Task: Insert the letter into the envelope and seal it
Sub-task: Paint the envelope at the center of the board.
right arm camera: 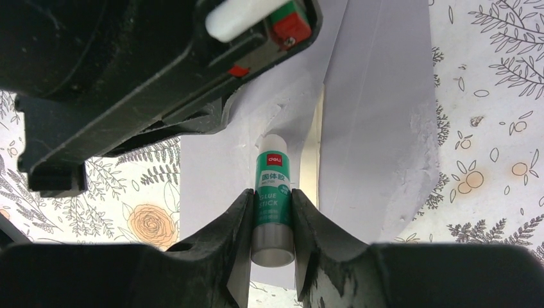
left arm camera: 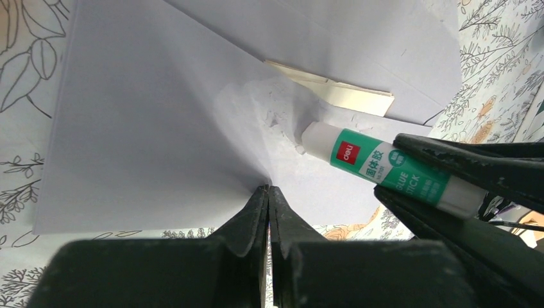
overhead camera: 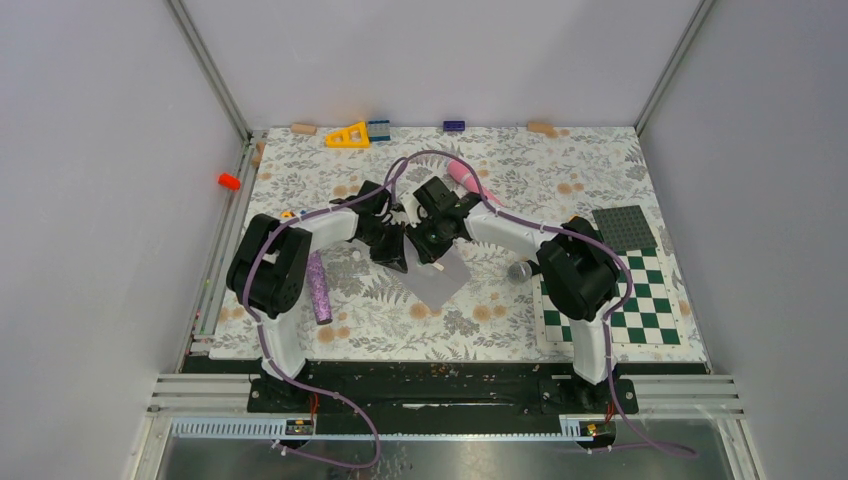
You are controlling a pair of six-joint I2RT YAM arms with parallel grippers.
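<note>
Envelope [overhead camera: 445, 287] lies in the middle of the table [overhead camera: 560, 170], with both grippers meeting over it. The right gripper [right arm camera: 272, 205] clamps a glue stick [right arm camera: 272, 192], whose long axis points straight ahead so its white tip touches the opened flap [left arm camera: 160, 128]. The left gripper [left arm camera: 267, 192] has its jaws closed at the flap's point. Both wrist views show the letter [left arm camera: 340, 93], a cream edge in the pocket, and smeared glue; from overhead the arms hide that contact.
</note>
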